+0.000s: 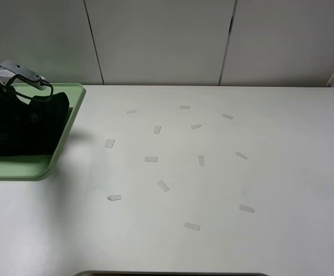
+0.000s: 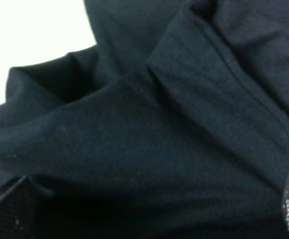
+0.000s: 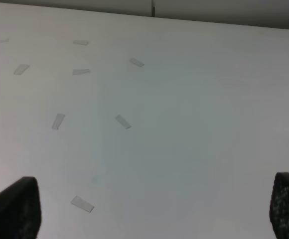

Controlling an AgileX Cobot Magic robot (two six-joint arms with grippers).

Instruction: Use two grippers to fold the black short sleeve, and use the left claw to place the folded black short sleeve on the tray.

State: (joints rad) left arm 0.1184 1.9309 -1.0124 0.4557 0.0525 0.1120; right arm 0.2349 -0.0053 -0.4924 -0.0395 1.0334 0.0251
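Observation:
The black short sleeve (image 1: 23, 129) lies bunched on the light green tray (image 1: 17, 171) at the far left of the table. My left arm (image 1: 17, 75) hangs over the tray, its lower part blending into the cloth. In the left wrist view the black fabric (image 2: 149, 124) fills the picture. My left gripper (image 2: 144, 219) has its fingertips (image 2: 7, 209) wide apart at the frame's corners, open, right over the cloth. My right gripper (image 3: 149, 214) is open and empty above the bare white table; it is out of the exterior view.
Several small pale tape strips (image 1: 163, 185) are scattered across the middle of the white table (image 1: 282, 172); some show in the right wrist view (image 3: 82, 204). A white panelled wall (image 1: 167, 40) runs along the back edge.

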